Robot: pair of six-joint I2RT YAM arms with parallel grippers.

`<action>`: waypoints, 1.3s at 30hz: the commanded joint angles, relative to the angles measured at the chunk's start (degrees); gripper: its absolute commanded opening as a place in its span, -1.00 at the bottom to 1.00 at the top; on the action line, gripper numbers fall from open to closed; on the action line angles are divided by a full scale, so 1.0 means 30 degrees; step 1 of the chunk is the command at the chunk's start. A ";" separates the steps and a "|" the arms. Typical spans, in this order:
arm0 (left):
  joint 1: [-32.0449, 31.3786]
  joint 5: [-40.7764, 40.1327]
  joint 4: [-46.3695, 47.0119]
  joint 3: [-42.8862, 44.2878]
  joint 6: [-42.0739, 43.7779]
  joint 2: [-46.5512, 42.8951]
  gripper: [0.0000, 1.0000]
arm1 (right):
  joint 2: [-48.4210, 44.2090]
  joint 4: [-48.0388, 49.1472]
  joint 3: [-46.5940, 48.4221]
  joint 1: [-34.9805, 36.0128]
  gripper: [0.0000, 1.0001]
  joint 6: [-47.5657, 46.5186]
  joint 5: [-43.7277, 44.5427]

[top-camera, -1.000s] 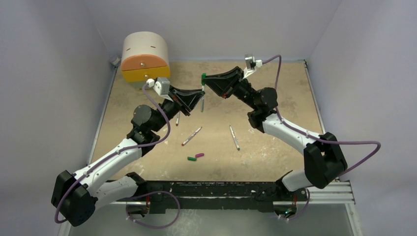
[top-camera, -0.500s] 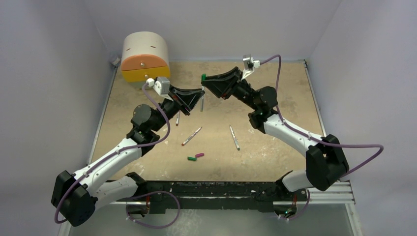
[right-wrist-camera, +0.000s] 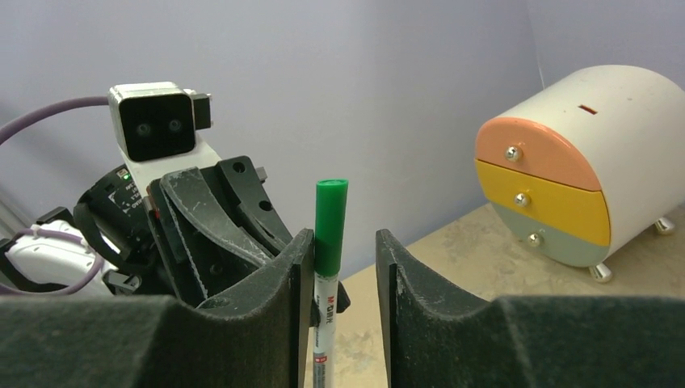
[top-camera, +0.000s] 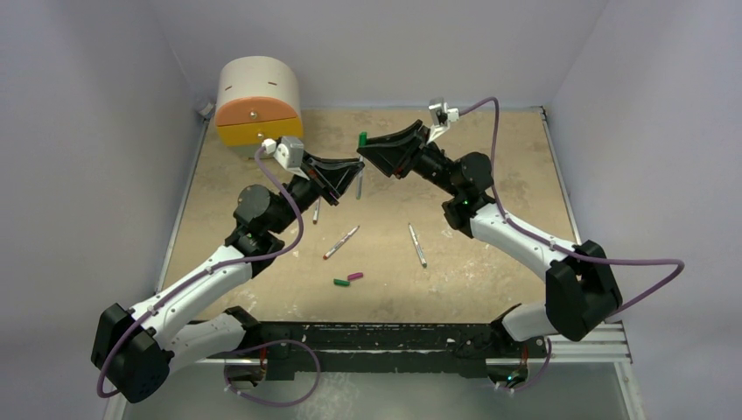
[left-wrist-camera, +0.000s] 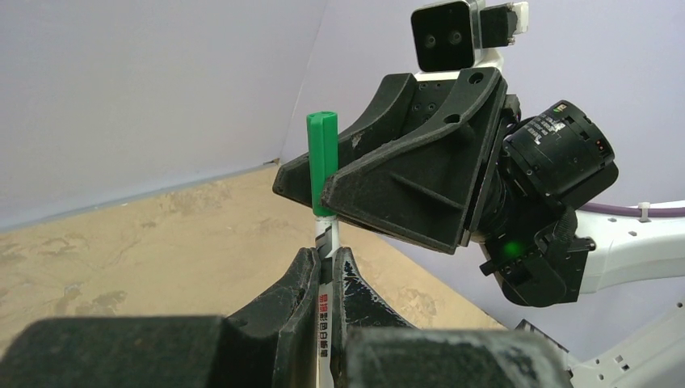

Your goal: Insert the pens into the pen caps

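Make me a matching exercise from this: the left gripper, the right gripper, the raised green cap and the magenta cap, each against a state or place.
1 left gripper
2 right gripper
3 raised green cap
4 magenta cap

A lying on the table
B open
C capping the pen
D shut on that pen

Pairs: 1-D, 2-B, 3-C, 4-A
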 commanded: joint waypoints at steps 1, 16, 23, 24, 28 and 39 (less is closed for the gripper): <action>-0.0060 0.0418 0.1643 0.1271 0.0139 -0.0361 -1.00 | -0.0387 -0.0238 0.0051 0.0038 -0.32 -0.0645 -0.0252; -0.0056 0.0349 0.1559 0.1424 0.0160 -0.0478 -1.00 | -0.0554 -0.1470 -0.0039 0.0046 -0.38 -0.1782 -0.0475; -0.0059 0.0362 0.1519 0.1453 0.0138 -0.0456 -1.00 | -0.0636 -0.1761 -0.0113 0.0039 -0.56 -0.2055 -0.0361; -0.0060 0.0347 0.1525 0.1454 0.0146 -0.0456 -1.00 | -0.0627 -0.1821 -0.0078 0.0042 -0.53 -0.2097 -0.0413; -0.0060 0.0280 0.1525 0.1520 0.0138 -0.0417 -1.00 | -0.0592 -0.2396 0.0129 0.0073 -0.32 -0.2513 -0.0708; -0.0052 0.0403 0.1523 0.1491 0.0080 -0.0250 -1.00 | -0.1201 -0.2754 -0.0361 0.0060 -0.81 -0.3055 -0.0168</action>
